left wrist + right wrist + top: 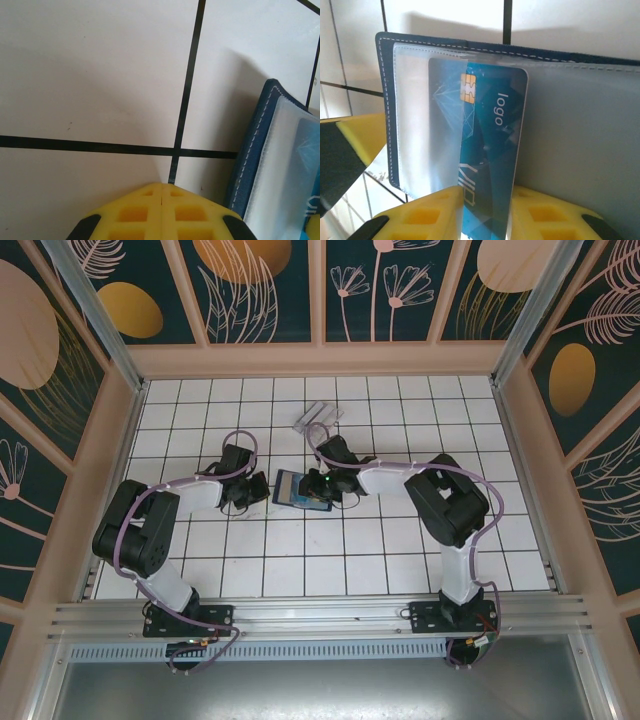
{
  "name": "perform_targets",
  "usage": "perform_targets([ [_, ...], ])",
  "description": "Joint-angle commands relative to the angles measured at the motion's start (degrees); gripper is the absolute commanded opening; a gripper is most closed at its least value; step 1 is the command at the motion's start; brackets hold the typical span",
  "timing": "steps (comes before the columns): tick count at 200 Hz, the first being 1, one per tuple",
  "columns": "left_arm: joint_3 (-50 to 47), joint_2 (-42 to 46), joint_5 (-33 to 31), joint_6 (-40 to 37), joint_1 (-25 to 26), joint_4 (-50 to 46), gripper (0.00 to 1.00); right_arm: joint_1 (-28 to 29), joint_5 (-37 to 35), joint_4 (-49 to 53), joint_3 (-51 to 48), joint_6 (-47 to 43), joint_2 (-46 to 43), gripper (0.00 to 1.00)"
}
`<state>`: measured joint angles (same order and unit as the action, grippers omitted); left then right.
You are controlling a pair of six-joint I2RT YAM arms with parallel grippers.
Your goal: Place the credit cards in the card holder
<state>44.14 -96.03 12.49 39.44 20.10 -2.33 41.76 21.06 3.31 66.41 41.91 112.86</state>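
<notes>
- Right gripper (485, 220): yellow fingers (427, 215) partly open over a blue credit card (487, 125), around its near end, one finger on each side.
- Card has a gold chip and the word "logo" printed on it. Its far end sits over the clear sleeve (415, 110) of the wallet. The left part of the card looks hazy, as if under the plastic; cannot tell how far in it is.
- Wallet (580, 125): dark blue, white stitching, lying open and flat on the white tiled table (100, 75).
- Left gripper (161, 212): the yellow fingers meet at a seam, fully closed, nothing between them. It is low over the table, just beside the wallet's left edge.
- From the top view the wallet lies between the two grippers, the left gripper at its left side and the right gripper over its right half.
- Card holder (318, 418): clear plastic, standing on the table farther back, past the right gripper, apart from the wallet. Too small to tell what is in its slots.
- Both arms reach inward toward the table's middle.
</notes>
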Motion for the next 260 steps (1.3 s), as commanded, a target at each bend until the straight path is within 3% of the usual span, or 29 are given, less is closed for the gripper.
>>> perform_targets([
  [1,-1.86,-1.21,5.75,-0.67,0.62,-1.65,0.00,0.95,-6.60,5.51,0.73,-1.84,-1.11,0.28],
  [22,-1.59,-0.18,4.03,-0.84,0.60,-2.13,0.09,1.30,-3.90,4.40,1.15,-2.91,-0.40,0.25],
  [41,-0.81,-0.03,6.02,-1.16,0.67,-2.33,0.11,2.21,-1.69,3.25,1.67,-3.72,0.52,0.24],
  [111,-4.39,-1.54,7.22,7.65,3.19,6.97,0.03,3.84,-0.69,4.77,6.30,-4.67,2.86,0.26],
  [188,-5.09,-0.70,4.83,7.95,3.73,5.94,0.00,4.26,-14.44,15.97,7.30,-5.76,-0.55,0.30],
  [211,-5.20,-1.66,6.91,9.57,3.72,8.18,0.00,5.24,-20.09,21.11,9.26,-5.57,-0.79,0.31],
  [260,-6.05,-1.51,7.53,10.76,3.72,10.16,0.00,6.31,-25.28,24.73,11.31,-4.73,1.23,0.33],
])
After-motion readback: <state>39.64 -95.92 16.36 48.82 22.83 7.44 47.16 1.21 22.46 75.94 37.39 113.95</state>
